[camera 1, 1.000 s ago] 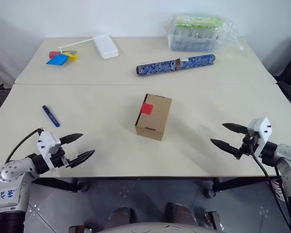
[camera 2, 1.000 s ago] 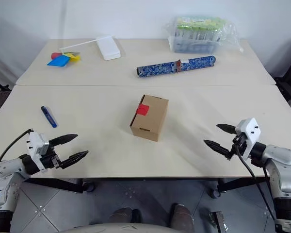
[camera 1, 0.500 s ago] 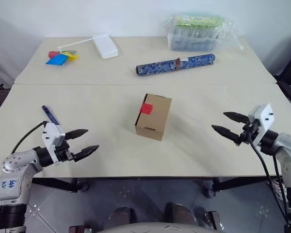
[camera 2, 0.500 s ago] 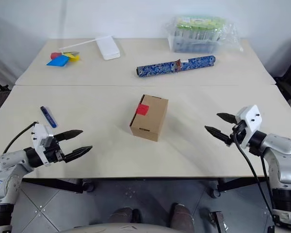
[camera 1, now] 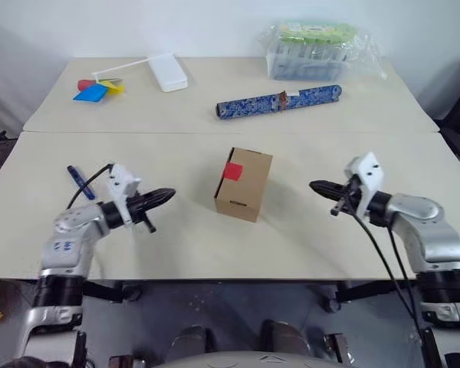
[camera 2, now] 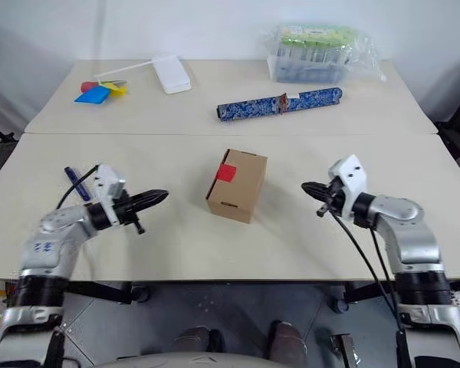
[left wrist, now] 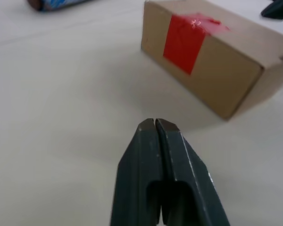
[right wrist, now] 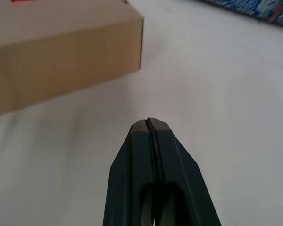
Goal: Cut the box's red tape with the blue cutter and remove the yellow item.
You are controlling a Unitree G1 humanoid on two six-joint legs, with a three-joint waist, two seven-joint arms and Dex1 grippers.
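The brown cardboard box (camera 1: 243,184) sits closed in the middle of the near table, with the red tape (camera 1: 231,170) over its top left edge. In the left wrist view the box (left wrist: 212,61) and its tape (left wrist: 187,41) lie just ahead of my fingers. My left gripper (camera 1: 169,193) is shut and empty, pointing at the box from its left. My right gripper (camera 1: 314,185) is shut and empty too, pointing at the box from the right, a short gap away. The blue cutter (camera 1: 77,178) lies on the table behind my left wrist. The yellow item is in view on the far table.
On the far table lie a long blue patterned roll (camera 1: 278,102), a clear plastic tub with green contents (camera 1: 317,50), a white flat case (camera 1: 167,73) with a white stick, and coloured paper scraps (camera 1: 96,90). A seam (camera 1: 215,133) divides the two tables.
Both grippers went from wide open to shut. Both arms moved forward and inward over the table, ending close to the box on either side. The box and cutter stayed put.
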